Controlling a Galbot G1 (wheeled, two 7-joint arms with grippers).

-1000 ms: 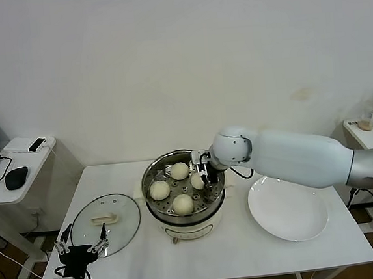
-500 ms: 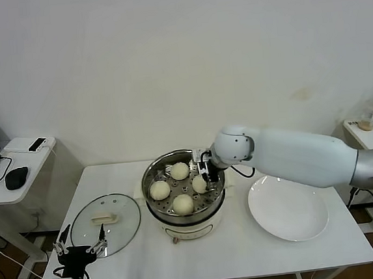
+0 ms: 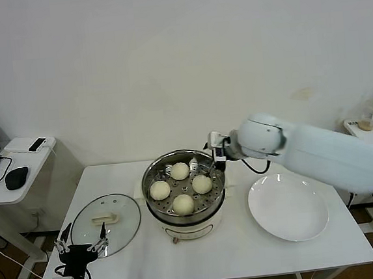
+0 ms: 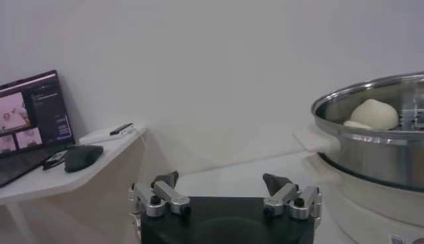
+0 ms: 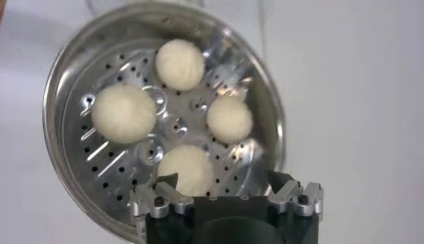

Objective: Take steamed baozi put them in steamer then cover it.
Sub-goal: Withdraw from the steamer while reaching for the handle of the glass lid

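Since the earlier frame the right gripper has let go of the fourth bun and lifted clear, fingers apart, to the steamer's right rim. All four baozi sit inside. The cover lies lower left on the table — beside the idle left gripper, apparently open. The glass lid may slip, or land on the rim askew.

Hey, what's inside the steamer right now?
Four buns sit apart on the perforated tray inside the steamer. The lid lies on the table, so nothing covers them. Below the tray is hidden.
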